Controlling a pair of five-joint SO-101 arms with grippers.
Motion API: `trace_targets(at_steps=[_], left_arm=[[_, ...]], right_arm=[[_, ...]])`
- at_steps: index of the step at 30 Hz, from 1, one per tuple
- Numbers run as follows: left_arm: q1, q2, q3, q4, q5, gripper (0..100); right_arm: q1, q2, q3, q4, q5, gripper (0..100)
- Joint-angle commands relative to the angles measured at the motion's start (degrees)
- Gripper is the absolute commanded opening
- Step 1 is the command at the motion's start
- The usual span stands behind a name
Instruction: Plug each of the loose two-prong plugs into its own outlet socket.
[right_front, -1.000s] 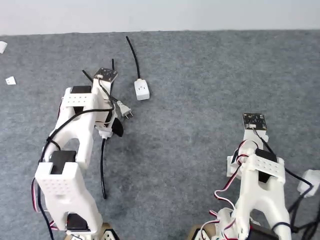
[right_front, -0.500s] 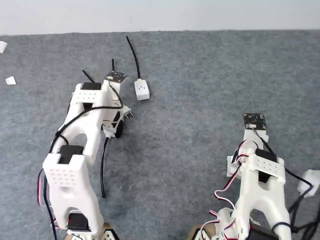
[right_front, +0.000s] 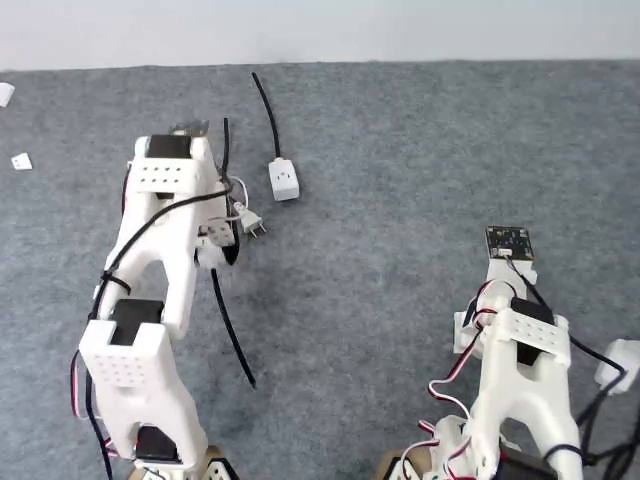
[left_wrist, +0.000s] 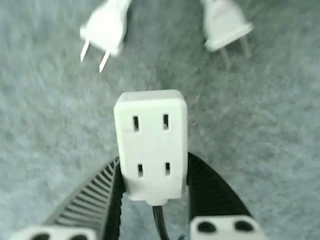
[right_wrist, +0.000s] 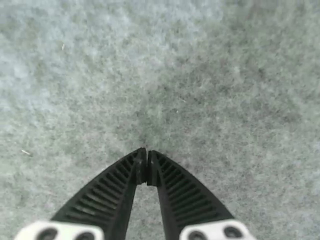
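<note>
my left hand is clenched on the white outlet block, one finger on each side. its socket face is turned up to the wrist camera and all four slots are empty. in the high view this sits left of centre, under the left arm, and the block's black cord runs down toward the lower right.

on the grey desk just beyond the block lie the first plug and the second plug. they're apart from each other and from the block, with prongs angled off the slots. a second outlet block lies upper left of centre.

my right hand is closed on nothing over bare desk, lower right.

i judge this as the approach step, with nothing mated yet. next, i think, one plug needs pinning or lifting by the right hand, prongs squared to a slot pair, then a straight push.
</note>
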Motion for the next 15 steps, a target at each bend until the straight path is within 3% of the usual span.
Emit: trace_targets(at_steps=[1, 8, 11, 15], left_arm=[[2.46, -4.84, 2.95, 1.76, 2.2, 1], [8.09, -10.73, 13.93, 0.62, 2.02, 1], [8.44, -11.25, 21.32, -6.68, 1.23, 1], [9.32, -11.25, 31.52, -20.75, -5.01, 1]], right_arm=[[-0.48, 0.04, -3.52, -0.75, 0.79, 1.0], [-0.48, 0.04, -3.52, -0.75, 0.79, 1.0], [-0.48, 0.04, -3.52, -0.75, 0.79, 1.0], [-0.48, 0.04, -3.52, -0.75, 0.79, 1.0]])
